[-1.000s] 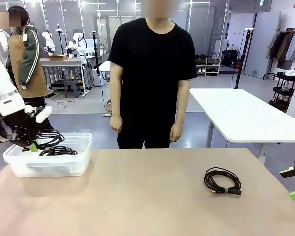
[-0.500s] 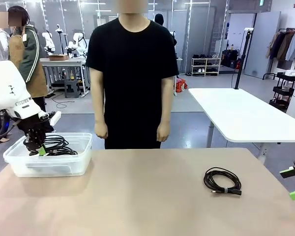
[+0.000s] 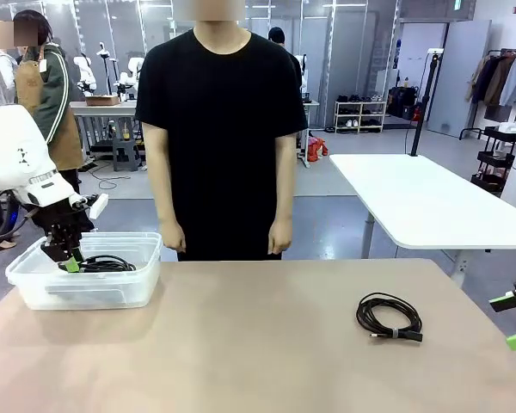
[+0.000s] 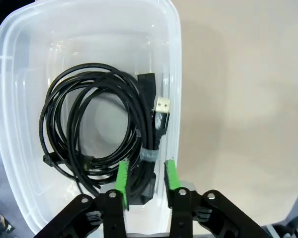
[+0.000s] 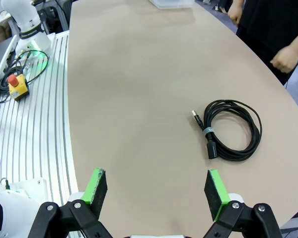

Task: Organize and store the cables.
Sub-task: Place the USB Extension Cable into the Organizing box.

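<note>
Two black cables, coiled flat with a pale tie band, lie in the clear tub at the table's far left corner, while a third cable, likewise coiled and banded, lies flat near the right edge.

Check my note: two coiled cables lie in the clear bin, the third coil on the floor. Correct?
No. The third coil lies on the table, not the floor; the front view shows it. Two coiled cables do lie in the clear bin.

- left arm was white, rounded, with small dark mark
- left gripper and right gripper were black, screwed linkages, green pads
- person wore black short-sleeved T-shirt
</note>
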Robot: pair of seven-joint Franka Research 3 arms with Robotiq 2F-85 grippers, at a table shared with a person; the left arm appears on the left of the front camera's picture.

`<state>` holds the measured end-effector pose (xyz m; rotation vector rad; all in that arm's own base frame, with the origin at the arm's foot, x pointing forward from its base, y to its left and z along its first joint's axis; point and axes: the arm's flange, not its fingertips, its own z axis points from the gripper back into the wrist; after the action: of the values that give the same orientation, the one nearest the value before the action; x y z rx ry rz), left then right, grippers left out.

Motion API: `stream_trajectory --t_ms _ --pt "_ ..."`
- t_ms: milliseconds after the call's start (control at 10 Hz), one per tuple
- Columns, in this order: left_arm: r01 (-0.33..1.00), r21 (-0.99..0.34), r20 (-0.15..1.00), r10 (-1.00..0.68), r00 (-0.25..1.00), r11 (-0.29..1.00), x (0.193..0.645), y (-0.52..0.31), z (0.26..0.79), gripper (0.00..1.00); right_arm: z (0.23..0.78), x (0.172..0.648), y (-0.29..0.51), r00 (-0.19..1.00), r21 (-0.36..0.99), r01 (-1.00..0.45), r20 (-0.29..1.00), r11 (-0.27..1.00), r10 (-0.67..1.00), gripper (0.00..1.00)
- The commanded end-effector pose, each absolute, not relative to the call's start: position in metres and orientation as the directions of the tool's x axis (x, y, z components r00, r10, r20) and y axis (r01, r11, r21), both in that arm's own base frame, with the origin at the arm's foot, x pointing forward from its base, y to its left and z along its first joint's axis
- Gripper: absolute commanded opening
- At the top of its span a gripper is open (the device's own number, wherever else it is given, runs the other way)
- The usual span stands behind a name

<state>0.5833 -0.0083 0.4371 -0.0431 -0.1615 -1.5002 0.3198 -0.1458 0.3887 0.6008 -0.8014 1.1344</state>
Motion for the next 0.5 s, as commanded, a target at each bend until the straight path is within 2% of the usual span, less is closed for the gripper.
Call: stream_trajectory --t_ms 0,100,200,400 --pt "0.992 0.069 0.120 -0.988 0.096 0.104 0.5903 -0.0064 0.4423 0.78 0.3912 0.3199 -0.1451 0.210 0.025 -0.944 0.816 0.330 0.538 1.00" --pt "0.992 0.067 0.129 -0.987 0.095 0.104 0.5896 -0.0057 0.4427 0.96 0.3912 0.3199 -0.1451 0.210 0.025 -0.944 0.816 0.330 0.538 1.00" --pt "0.992 0.069 0.127 -0.987 0.094 0.103 0.5874 -0.0039 0.4436 1.00 0.3912 0.3199 -0.1451 0.210 0.025 -0.944 0.816 0.330 0.538 1.00" --pt "0.991 0.076 0.139 -0.985 0.099 0.111 0.5852 -0.0007 0.4472 1.00 0.3912 0.3199 -0.1451 0.210 0.025 -0.944 0.816 0.330 0.538 1.00"
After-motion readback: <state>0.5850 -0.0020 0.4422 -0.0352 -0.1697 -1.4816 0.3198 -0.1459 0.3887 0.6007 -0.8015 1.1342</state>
